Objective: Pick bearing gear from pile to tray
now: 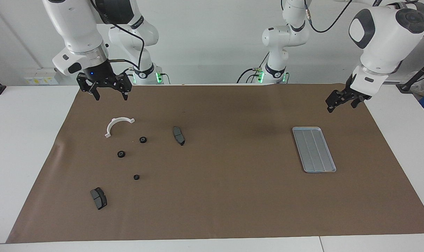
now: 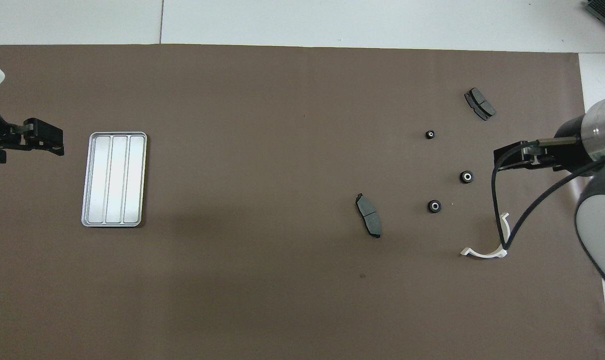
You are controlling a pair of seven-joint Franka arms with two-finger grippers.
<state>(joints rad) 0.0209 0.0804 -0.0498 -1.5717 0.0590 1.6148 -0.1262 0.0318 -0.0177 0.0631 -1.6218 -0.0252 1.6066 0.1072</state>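
The pile lies loose on the brown mat toward the right arm's end. It holds three small black gears (image 1: 143, 139) (image 1: 121, 154) (image 1: 136, 177), seen from above as rings (image 2: 434, 206) (image 2: 466, 176) (image 2: 430, 134). With them are two dark grey pads (image 1: 178, 135) (image 1: 98, 198) and a white half-ring bracket (image 1: 118, 124) (image 2: 487, 247). The silver ribbed tray (image 1: 313, 149) (image 2: 114, 179) lies empty toward the left arm's end. My right gripper (image 1: 111, 95) (image 2: 498, 160) hangs open and empty above the mat's edge by the bracket. My left gripper (image 1: 341, 104) (image 2: 52, 142) hangs open and empty beside the tray.
The brown mat (image 1: 233, 196) covers most of the white table (image 1: 22, 140). A black cable (image 2: 497, 200) loops down from the right arm over the bracket in the overhead view. Both arm bases stand at the table's robot end.
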